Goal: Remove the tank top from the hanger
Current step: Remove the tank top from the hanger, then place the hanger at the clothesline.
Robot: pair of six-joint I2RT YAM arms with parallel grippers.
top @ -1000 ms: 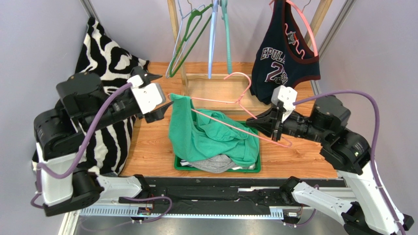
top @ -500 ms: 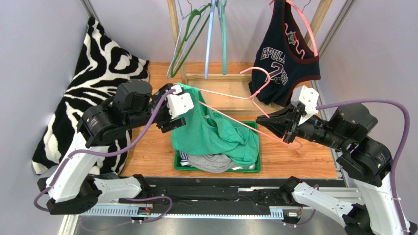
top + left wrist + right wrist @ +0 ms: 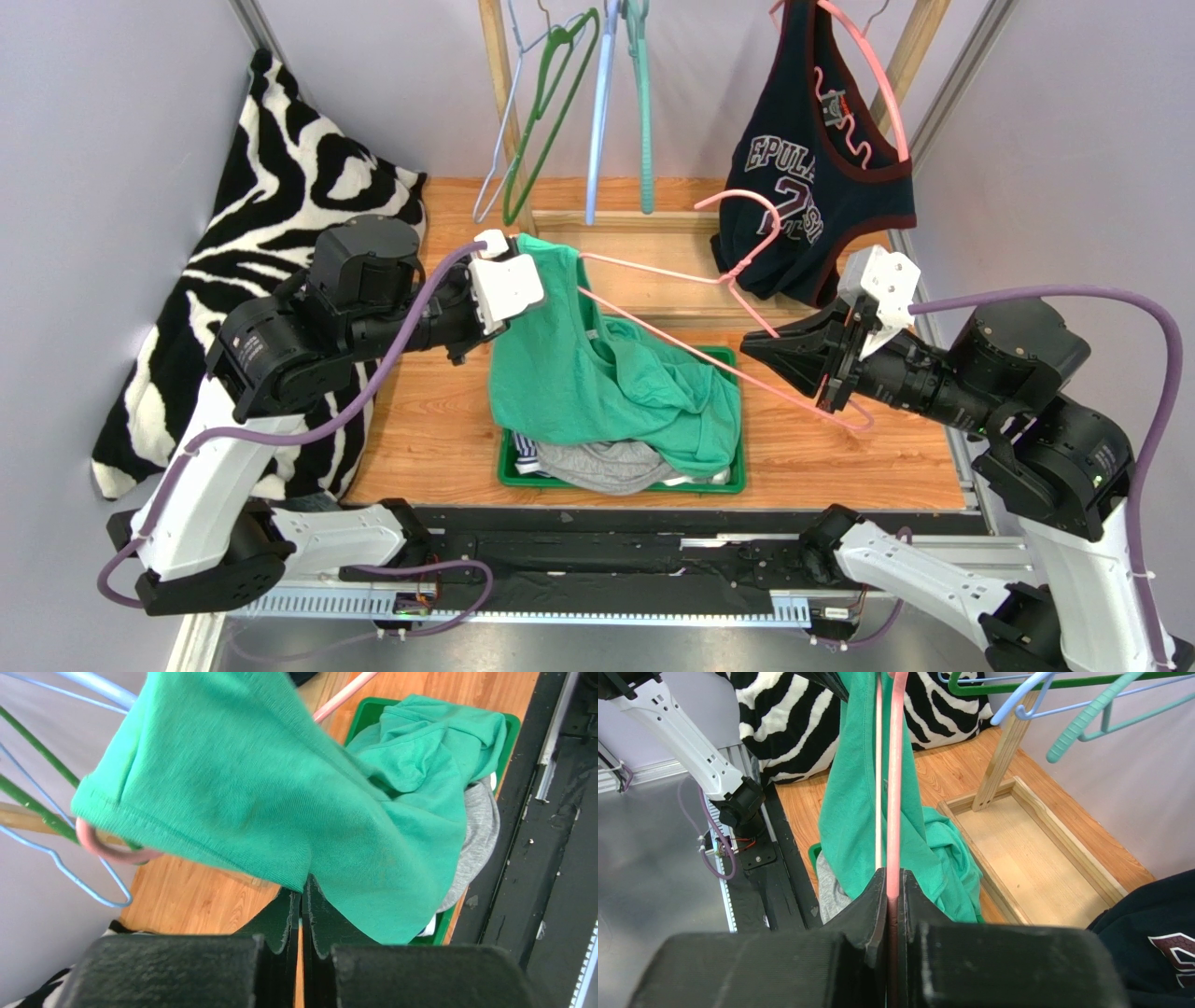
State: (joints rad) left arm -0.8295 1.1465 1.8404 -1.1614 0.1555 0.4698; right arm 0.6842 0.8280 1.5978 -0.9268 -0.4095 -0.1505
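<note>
The green tank top (image 3: 603,378) hangs by one shoulder from a pink hanger (image 3: 657,268), and its lower part is heaped over the tray. My left gripper (image 3: 530,294) is at the top left shoulder of the tank top (image 3: 281,777), its jaws (image 3: 303,882) shut on a fold of the green cloth. The right gripper (image 3: 765,350) holds the hanger's right end up above the table. In the right wrist view that gripper (image 3: 891,878) is shut on the pink hanger bar (image 3: 894,777), with the tank top (image 3: 850,812) draped beyond it.
A green tray (image 3: 732,483) holds grey clothing (image 3: 603,469) under the tank top. A zebra-print cloth (image 3: 295,182) lies at the left. At the back a dark jersey (image 3: 814,168) and several bare hangers (image 3: 603,98) hang over a wooden frame base (image 3: 631,231).
My left gripper moved in from the left to the tank top's shoulder and shut on the cloth. The right arm drew the hanger a little up and to the right.
</note>
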